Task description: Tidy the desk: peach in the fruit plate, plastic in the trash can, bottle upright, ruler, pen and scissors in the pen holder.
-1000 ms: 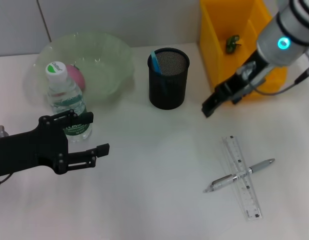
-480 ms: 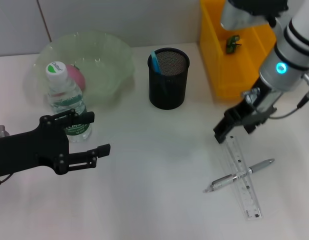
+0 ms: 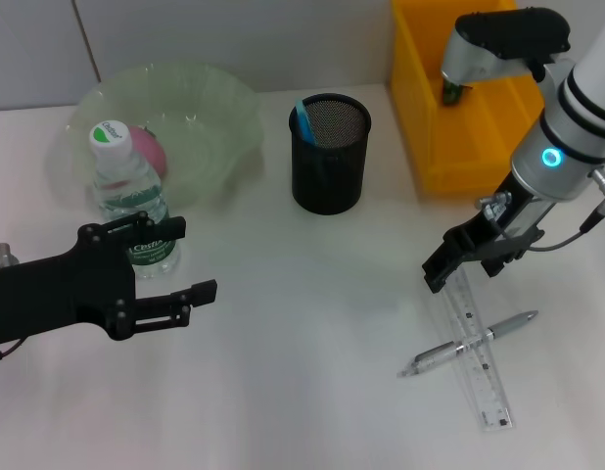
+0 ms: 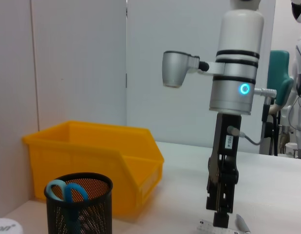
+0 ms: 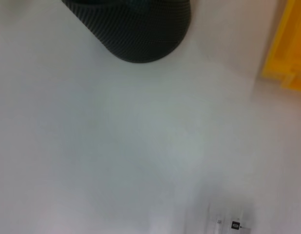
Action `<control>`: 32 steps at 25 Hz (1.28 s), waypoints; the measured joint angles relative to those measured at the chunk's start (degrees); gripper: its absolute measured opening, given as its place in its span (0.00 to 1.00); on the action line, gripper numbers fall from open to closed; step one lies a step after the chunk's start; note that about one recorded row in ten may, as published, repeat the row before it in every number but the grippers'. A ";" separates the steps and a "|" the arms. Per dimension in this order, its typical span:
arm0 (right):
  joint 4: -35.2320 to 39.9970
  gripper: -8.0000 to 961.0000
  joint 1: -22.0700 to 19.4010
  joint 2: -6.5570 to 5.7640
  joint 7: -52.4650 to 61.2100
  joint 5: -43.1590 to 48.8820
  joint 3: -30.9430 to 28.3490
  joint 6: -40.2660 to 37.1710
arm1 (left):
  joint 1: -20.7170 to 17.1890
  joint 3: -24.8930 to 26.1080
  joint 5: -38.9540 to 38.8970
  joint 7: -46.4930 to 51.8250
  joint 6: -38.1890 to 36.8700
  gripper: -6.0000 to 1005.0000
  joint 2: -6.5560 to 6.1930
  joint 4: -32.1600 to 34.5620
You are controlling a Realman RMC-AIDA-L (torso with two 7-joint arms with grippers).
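The clear ruler (image 3: 478,357) lies at the front right with the silver pen (image 3: 469,343) crossed under it. My right gripper (image 3: 466,272) hangs open just over the ruler's far end, holding nothing; the left wrist view shows this right gripper (image 4: 219,219) just above the ruler (image 4: 211,227). Blue scissors (image 3: 302,117) stand in the black mesh pen holder (image 3: 329,157). A pink peach (image 3: 148,147) rests in the green fruit plate (image 3: 209,113). The bottle (image 3: 126,201) stands upright beside my open left gripper (image 3: 200,259). Green plastic (image 3: 449,93) lies in the yellow trash can (image 3: 449,137).
The trash can stands at the back right, just beyond the right arm. The pen holder (image 5: 141,29) sits mid-table between plate and can. White tabletop stretches between the left gripper and the ruler.
My right gripper has come away from the trash can and moved down toward the front, to the ruler's far end. The left arm has not moved.
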State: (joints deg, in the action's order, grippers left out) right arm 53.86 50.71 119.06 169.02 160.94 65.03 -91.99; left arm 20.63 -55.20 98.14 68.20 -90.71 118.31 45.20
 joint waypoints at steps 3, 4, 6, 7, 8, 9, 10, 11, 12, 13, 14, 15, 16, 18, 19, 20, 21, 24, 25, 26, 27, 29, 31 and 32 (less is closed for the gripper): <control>-0.95 0.85 0.00 0.01 -0.08 -0.14 0.18 0.78 | 0.02 0.00 -0.14 0.05 0.00 0.83 0.00 0.06; -1.38 0.85 0.00 0.03 -0.14 -0.21 0.21 1.10 | 0.02 0.00 -0.14 0.05 0.00 0.83 0.00 0.06; -2.36 0.85 0.07 0.08 -0.29 -0.50 0.26 1.76 | 0.03 0.00 -0.45 0.12 -0.07 0.83 0.00 -0.01; -3.37 0.85 0.16 0.12 -0.41 -0.82 0.31 2.30 | 0.03 0.00 -0.45 0.12 -0.07 0.83 0.00 -0.01; -3.37 0.85 0.16 0.12 -0.41 -0.82 0.31 2.30 | 0.03 0.00 -0.49 0.13 -0.14 0.83 0.00 -0.06; -3.88 0.85 0.23 0.12 -0.44 -0.92 0.31 2.56 | 0.03 0.00 -0.49 0.13 -0.14 0.83 0.00 -0.06; -4.54 0.85 0.31 0.12 -0.50 -0.97 0.41 3.00 | 0.01 0.00 -0.50 0.12 -0.16 0.83 0.00 -0.13; -4.54 0.85 0.31 0.12 -0.50 -0.97 0.41 3.00 | 0.01 0.00 -0.50 0.12 -0.16 0.83 0.00 -0.13; -4.67 0.85 0.32 0.12 -0.53 -0.98 0.48 3.13 | 0.03 0.00 -0.50 0.12 -0.20 0.83 0.00 -0.15; -4.75 0.85 0.32 0.12 -0.55 -0.98 0.53 3.23 | 0.03 0.00 -0.50 0.12 -0.22 0.83 0.00 -0.15; -4.77 0.85 0.32 0.12 -0.57 -0.99 0.59 3.33 | 0.03 0.00 -0.50 0.12 -0.25 0.83 0.00 -0.15; -4.79 0.85 0.22 0.12 -0.58 -0.99 0.61 3.62 | 0.01 0.00 -0.50 0.13 -0.35 0.83 -0.01 -0.04; -4.79 0.85 0.22 0.12 -0.58 -0.99 0.61 3.62 | 0.00 0.00 -0.50 0.13 -0.37 0.83 -0.01 -0.03; -4.89 0.85 0.14 0.12 -0.58 -0.99 0.70 4.01 | -0.01 0.00 -0.50 0.13 -0.41 0.83 -0.02 -0.02; -4.94 0.85 0.12 0.12 -0.59 -0.99 0.82 4.19 | -0.02 0.00 -0.50 0.13 -0.43 0.83 -0.05 -0.08; -5.05 0.85 0.08 0.12 -0.60 -0.99 1.14 4.52 | -0.02 0.00 -0.50 0.14 -0.43 0.83 -0.08 -0.12; -5.05 0.85 0.08 0.12 -0.60 -0.99 1.14 4.52 | -0.03 0.00 -0.50 0.14 -0.44 0.83 -0.10 -0.13; -5.88 0.85 0.23 0.19 -0.61 -1.04 1.41 4.90 | -0.10 0.00 -0.51 0.15 -0.44 0.83 -0.10 -0.12; -6.37 0.85 0.40 0.20 -0.66 -1.07 1.41 5.08 | -0.15 0.00 -0.53 0.17 -0.44 0.83 -0.10 -0.09; -6.37 0.85 0.40 0.20 -0.66 -1.07 1.41 5.08 | -0.15 0.00 -0.53 0.17 -0.44 0.83 -0.10 -0.09; -6.45 0.85 0.43 0.21 -0.68 -1.08 1.42 5.16 | -0.15 0.00 -0.53 0.17 -0.44 0.83 -0.10 -0.09; -6.46 0.85 0.43 0.21 -0.70 -1.08 1.55 5.32 | -0.29 0.00 -0.56 0.23 -0.44 0.83 -0.04 0.04; -6.47 0.85 0.44 0.21 -0.71 -1.08 1.82 5.44 | -0.30 0.00 -0.60 0.24 -0.44 0.83 -0.04 0.05; -6.48 0.85 0.44 0.21 -0.71 -1.08 1.95 5.47 | -0.30 0.00 -0.60 0.24 -0.44 0.83 -0.04 0.05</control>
State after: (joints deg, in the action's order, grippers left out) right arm 47.38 51.16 119.27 168.31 159.86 66.99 -86.53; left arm 20.33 -55.19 97.54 68.45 -91.14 118.27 45.26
